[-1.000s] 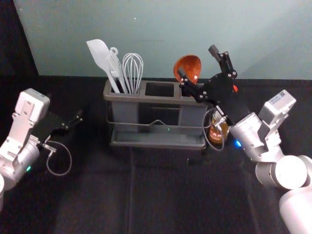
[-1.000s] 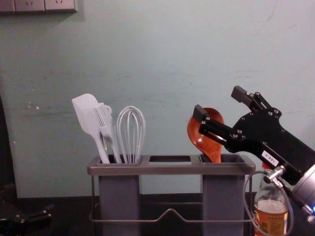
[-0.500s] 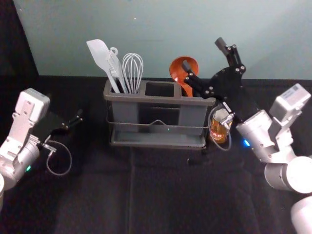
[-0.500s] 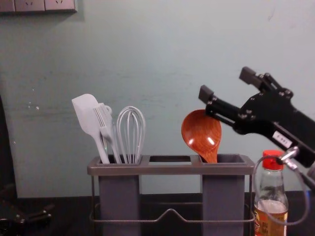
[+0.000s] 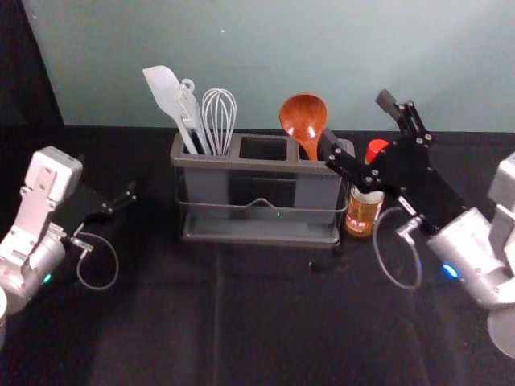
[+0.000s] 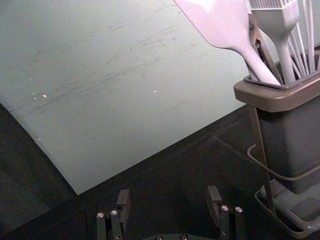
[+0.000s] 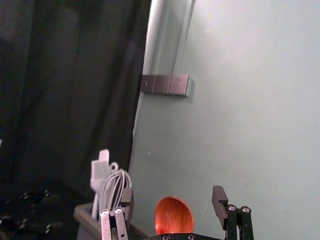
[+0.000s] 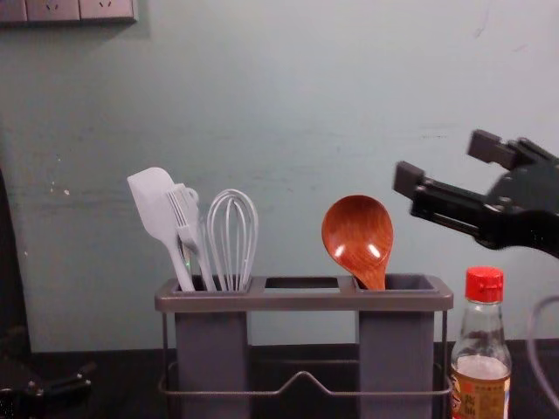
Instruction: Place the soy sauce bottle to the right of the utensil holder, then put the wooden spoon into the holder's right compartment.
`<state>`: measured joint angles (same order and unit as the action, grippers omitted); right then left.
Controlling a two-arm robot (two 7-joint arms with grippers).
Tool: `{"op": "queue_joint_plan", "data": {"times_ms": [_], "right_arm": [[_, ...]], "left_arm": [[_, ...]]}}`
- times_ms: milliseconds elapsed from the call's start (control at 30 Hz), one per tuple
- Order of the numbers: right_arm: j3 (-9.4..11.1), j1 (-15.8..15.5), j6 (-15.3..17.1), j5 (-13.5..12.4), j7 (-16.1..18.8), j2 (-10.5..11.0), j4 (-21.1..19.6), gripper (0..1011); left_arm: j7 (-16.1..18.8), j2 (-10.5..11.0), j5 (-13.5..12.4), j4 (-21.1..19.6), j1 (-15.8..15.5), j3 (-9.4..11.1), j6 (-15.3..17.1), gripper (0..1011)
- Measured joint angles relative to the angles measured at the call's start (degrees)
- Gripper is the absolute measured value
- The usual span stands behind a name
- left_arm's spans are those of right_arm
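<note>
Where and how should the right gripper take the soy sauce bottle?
I'd grip the soy sauce bottle just under its red cap, coming from the right: it stands upright, narrows there, and the utensil holder sits close on its left. The right gripper is open in the air, right of the wooden spoon.

Site reads as a robotics lab or test station: a left arm (image 5: 24, 265) and right arm (image 5: 475, 253) flank a worktop (image 5: 153, 330) covered in black cloth (image 5: 278, 322). Dark curtain (image 7: 75, 90) hangs at the left; plain, scuffed, pale green wall (image 8: 306, 105) behind carries a row of sockets (image 8: 103, 9).
</note>
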<state>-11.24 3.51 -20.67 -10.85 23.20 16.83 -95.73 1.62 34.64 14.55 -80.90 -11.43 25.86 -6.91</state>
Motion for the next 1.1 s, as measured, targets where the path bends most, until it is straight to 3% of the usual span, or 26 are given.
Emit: {"op": "queue_joint_plan", "data": {"times_ms": [133,233,467,600,833,1100], "right_arm": [[1.35,-4.42,4.73,-1.88,-0.7,2.4,-5.57,1003],[3.06,-8.1,7.23,-4.79,-0.98,3.9,-9.08,1003],[8.89,-16.24,8.06,-9.28,-2.52,6.12,-12.45,1003],[10.83,-18.08,8.27,-9.71,-3.22,6.6,-11.67,1003],[11.78,-17.08,9.92,-6.54,-5.23,6.87,-7.36,1003],[10.35,-9.91,11.65,-0.07,-8.26,5.64,1.99,1002]], "left_arm": [[0.0,0.0,0.0,0.0,0.0,-0.01,0.0,1005],[0.0,0.0,0.0,0.0,0.0,0.0,0.0,1005],[0.0,0.0,-0.01,0.0,0.0,0.0,0.0,1005],[0.0,0.0,0.0,0.0,0.0,0.0,0.0,1005],[0.0,0.0,-0.01,0.0,0.0,0.0,0.0,1005],[0.0,0.0,0.0,0.0,0.0,0.0,0.0,1005]]}}
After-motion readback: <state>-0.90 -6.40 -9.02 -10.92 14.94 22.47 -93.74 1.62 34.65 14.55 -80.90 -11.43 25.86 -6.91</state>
